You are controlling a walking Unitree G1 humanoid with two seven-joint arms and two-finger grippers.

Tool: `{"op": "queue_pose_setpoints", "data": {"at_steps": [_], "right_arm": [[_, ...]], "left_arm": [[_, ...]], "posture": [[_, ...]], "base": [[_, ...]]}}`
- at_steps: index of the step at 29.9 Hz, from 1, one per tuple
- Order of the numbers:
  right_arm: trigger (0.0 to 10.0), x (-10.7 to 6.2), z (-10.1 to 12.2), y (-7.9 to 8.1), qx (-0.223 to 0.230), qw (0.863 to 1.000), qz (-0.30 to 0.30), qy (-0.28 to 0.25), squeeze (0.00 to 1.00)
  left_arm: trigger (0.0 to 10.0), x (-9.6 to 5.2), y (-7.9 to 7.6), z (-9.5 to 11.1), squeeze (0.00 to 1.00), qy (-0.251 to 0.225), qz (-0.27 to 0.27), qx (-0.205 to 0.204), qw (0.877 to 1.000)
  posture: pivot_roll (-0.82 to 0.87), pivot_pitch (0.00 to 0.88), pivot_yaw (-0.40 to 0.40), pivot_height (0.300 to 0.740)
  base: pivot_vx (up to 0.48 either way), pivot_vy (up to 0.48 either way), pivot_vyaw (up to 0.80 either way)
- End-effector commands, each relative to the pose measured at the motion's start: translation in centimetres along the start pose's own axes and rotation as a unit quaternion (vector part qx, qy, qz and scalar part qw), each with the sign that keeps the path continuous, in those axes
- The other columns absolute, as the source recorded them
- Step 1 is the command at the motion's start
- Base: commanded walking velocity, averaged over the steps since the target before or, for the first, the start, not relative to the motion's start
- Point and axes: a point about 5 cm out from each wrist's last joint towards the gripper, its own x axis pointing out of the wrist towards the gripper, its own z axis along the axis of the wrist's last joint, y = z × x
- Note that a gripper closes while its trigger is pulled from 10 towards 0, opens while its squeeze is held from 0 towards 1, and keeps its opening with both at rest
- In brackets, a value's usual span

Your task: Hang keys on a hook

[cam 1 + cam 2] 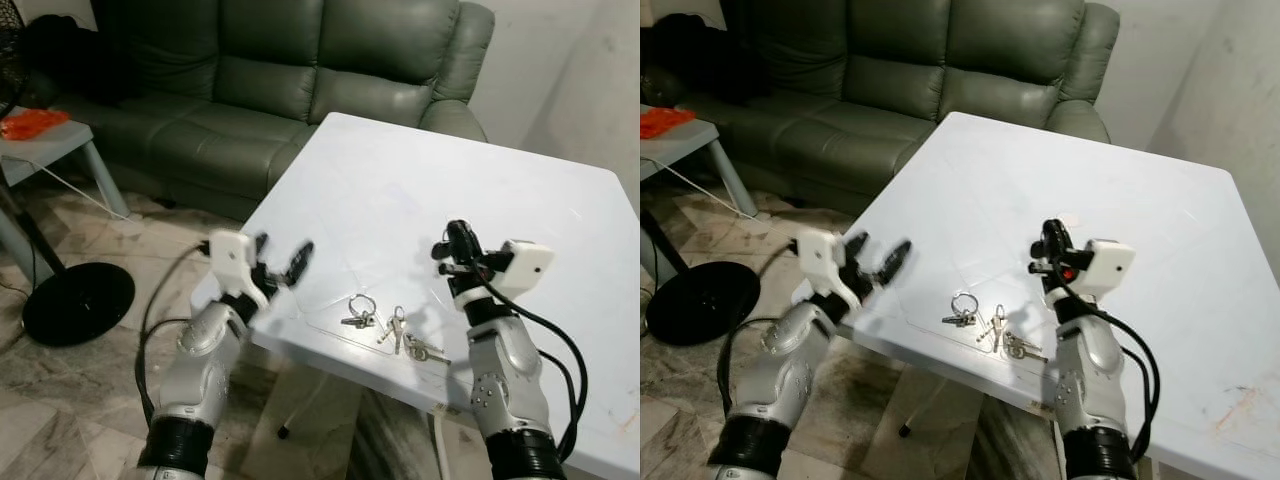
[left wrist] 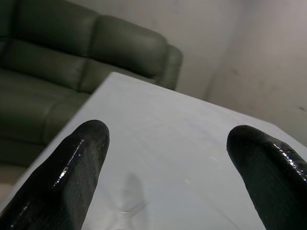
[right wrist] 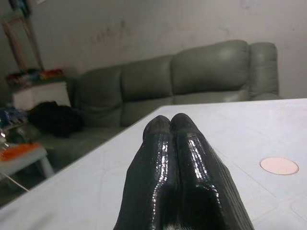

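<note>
Keys (image 1: 385, 325): a loose bunch with rings, lying flat on the white table (image 1: 420, 190) near its front edge, between the two arms. Nothing touches them.

Left gripper (image 1: 281, 262): held above the table's front-left corner, to the left of the keys and apart from them. Fingers (image 2: 72, 172) spread wide, nothing between them; the wrist view looks across the bare tabletop toward the sofa.

Right gripper (image 1: 457, 243): raised above the table, to the right of the keys and a little beyond them. Fingers (image 3: 168, 158) pressed together, holding nothing.

Table: white top, faint scuffs; a small pale round mark (image 3: 278, 166) lies on the surface beyond the right gripper.

Sofa (image 1: 290, 70): grey-green, cushioned, behind the table; its right arm stands close to the table's far edge. A dark bundle (image 3: 55, 120) lies on the seat at its left end.

Side table (image 1: 45, 145): pale, at far left, carrying an orange item (image 1: 32, 123).

Round black base (image 1: 78, 303): on the tiled floor (image 1: 70, 390), left of the left arm, with a dark pole rising from it.

Cables: black leads hang from both forearms.
</note>
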Motion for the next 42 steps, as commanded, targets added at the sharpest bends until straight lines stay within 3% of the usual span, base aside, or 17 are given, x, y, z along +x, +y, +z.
{"op": "queue_pose_setpoints", "data": {"at_steps": [1,6,9,13,20,26,42], "right_arm": [[10.0,0.2,0.6,0.7,-0.021,1.000,0.003,-0.004,0.00],[10.0,-0.5,0.5,2.0,-0.059,0.998,0.021,-0.013,0.00],[10.0,-2.1,-0.9,2.8,-0.059,0.998,0.031,0.015,0.00],[10.0,-3.0,-1.9,2.3,-0.067,0.997,0.024,0.038,0.00],[10.0,-2.2,-1.3,2.4,-0.086,0.995,0.029,0.038,0.00],[10.0,-1.8,-1.3,1.8,-0.092,0.995,0.021,0.043,0.00],[10.0,-1.6,-1.5,2.0,-0.093,0.994,0.020,0.056,0.00]], "left_arm": [[10.0,0.4,0.1,0.3,0.00,-0.011,0.016,-0.003,1.000],[10.0,0.5,0.2,0.7,0.00,-0.026,0.037,0.000,0.999],[10.0,-0.6,0.3,-0.5,0.00,-0.021,0.057,-0.011,0.998],[10.0,-1.2,0.5,-1.3,0.00,-0.007,0.067,-0.010,0.998],[10.0,-0.9,1.2,-1.0,0.00,-0.006,0.075,-0.009,0.997],[10.0,-0.7,1.7,-0.6,0.00,-0.009,0.081,-0.002,0.997],[10.0,-0.5,2.0,-0.5,0.00,-0.013,0.092,-0.005,0.996]], "posture": [[0.03,0.000,-0.107,0.740],[0.03,0.000,-0.106,0.740],[0.03,0.000,-0.102,0.740],[0.04,0.000,-0.101,0.740],[0.04,0.000,-0.101,0.740],[0.05,0.000,-0.106,0.740],[0.05,0.000,-0.109,0.740]], "base": [[0.000,0.000,0.00],[0.000,0.000,0.00],[0.000,0.000,0.00],[0.000,0.000,0.00],[0.000,0.000,0.00],[0.000,0.444,0.00],[0.000,0.407,-0.71]]}}
